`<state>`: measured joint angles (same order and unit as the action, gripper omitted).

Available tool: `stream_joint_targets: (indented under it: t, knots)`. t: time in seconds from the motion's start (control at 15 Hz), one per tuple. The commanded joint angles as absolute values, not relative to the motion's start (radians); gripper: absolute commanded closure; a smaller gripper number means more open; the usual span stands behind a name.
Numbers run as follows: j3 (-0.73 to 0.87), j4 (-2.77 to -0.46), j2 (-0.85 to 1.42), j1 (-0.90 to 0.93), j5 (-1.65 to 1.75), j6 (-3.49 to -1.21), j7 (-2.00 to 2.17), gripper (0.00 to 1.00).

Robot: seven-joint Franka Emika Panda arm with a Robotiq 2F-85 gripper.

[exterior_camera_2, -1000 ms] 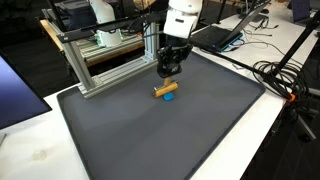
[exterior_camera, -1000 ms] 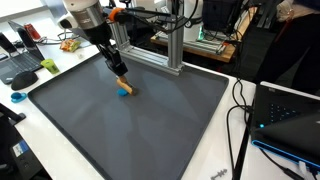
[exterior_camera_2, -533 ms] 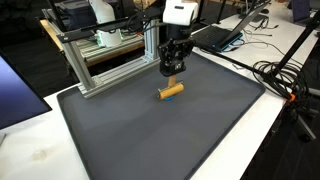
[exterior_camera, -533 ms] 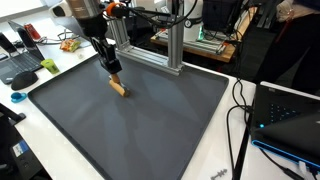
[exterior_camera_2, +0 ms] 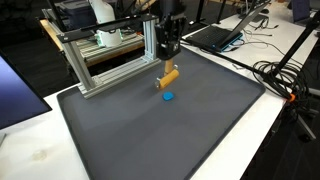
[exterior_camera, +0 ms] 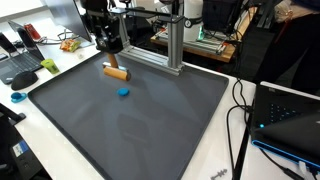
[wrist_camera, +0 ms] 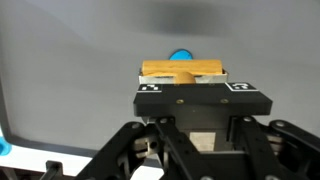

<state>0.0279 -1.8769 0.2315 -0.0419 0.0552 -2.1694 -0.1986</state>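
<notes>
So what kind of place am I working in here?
Probably a lab or workshop bench: an aluminium extrusion frame stands at the edge of the dark mat, with laptops and loose cables around it.

**Three cameras on one dark mat**

You have two raised cameras outside the robot. Both look down across the dark mat (exterior_camera: pixel 150 120) from different sides at middle distance, and both catch the aluminium frame (exterior_camera: pixel 172 45). Your wrist camera looks down, close over the gripper (wrist_camera: pixel 195 90). With them it shares the wooden cylinder (wrist_camera: pixel 182 69) and blue piece (wrist_camera: pixel 181 54).
</notes>
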Motion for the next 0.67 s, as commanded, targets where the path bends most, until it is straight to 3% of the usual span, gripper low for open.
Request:
stream_joint_targets:
  t: [0.0,0.4,0.47,0.6]
  knots:
    - [0.012,-1.963,0.07,-0.048,0.084,-2.113,-0.376,0.78]
    - [-0.007,-1.959,0.035,-0.024,0.052,-2.065,-0.672,0.78]
    - [0.001,-1.955,0.05,-0.027,0.062,-2.077,-0.584,0.53]
    - [-0.005,-1.957,0.051,-0.022,0.062,-2.077,-0.63,0.53]
